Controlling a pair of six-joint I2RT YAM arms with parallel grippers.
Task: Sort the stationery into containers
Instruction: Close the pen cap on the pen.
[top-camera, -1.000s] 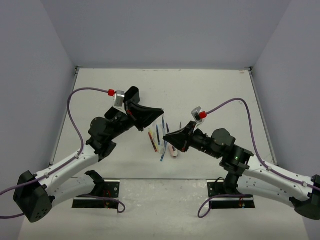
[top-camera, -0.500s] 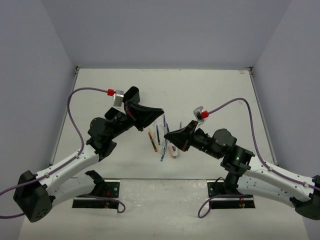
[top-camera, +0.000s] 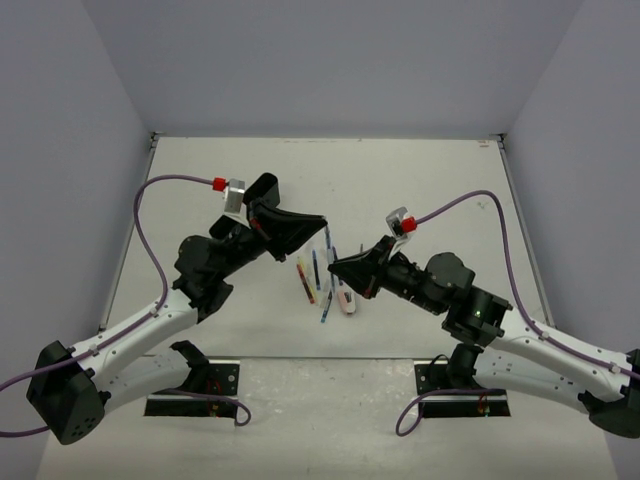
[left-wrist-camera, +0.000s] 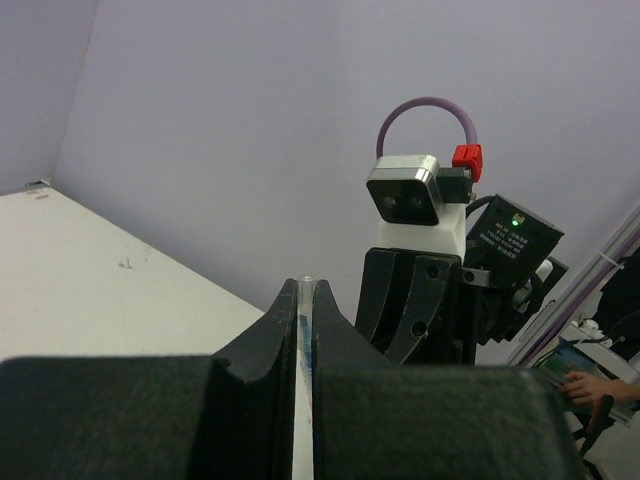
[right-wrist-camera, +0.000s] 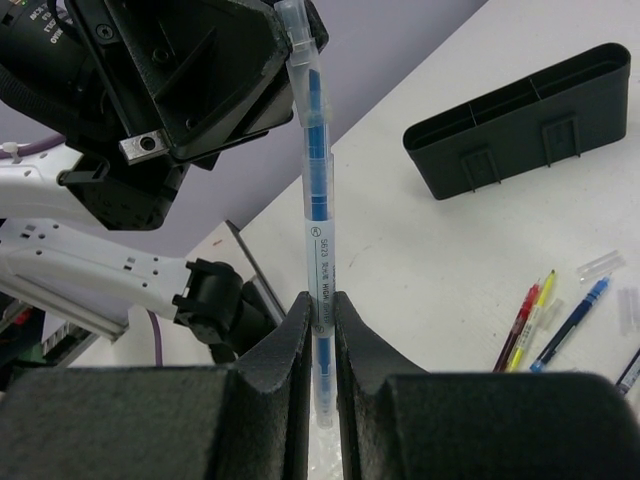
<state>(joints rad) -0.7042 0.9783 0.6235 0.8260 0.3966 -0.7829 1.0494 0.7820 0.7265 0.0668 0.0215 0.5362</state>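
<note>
Blue pen (right-wrist-camera: 316, 200) is clenched by both left gripper (left-wrist-camera: 305, 295) and right gripper (right-wrist-camera: 320, 312), midway between the surface's (top-camera: 420, 180) side edges. Pulling before one releases could bend or drop it.

The clear pen (right-wrist-camera: 315, 215) has a banded blue core and small dark print on its barrel. The right gripper (right-wrist-camera: 320, 302) and left gripper (left-wrist-camera: 306, 296) are matte black. The organiser tray (right-wrist-camera: 520, 125) is plain black. On the off-white table (right-wrist-camera: 420, 270) lie a red pen (right-wrist-camera: 520, 320), a yellow pen (right-wrist-camera: 538, 308) and a blue pen (right-wrist-camera: 570, 325). The eraser (top-camera: 346, 300) seems pinkish-white, though small. The cable (left-wrist-camera: 424, 101) is purple and its connector (left-wrist-camera: 467, 160) red.
</note>
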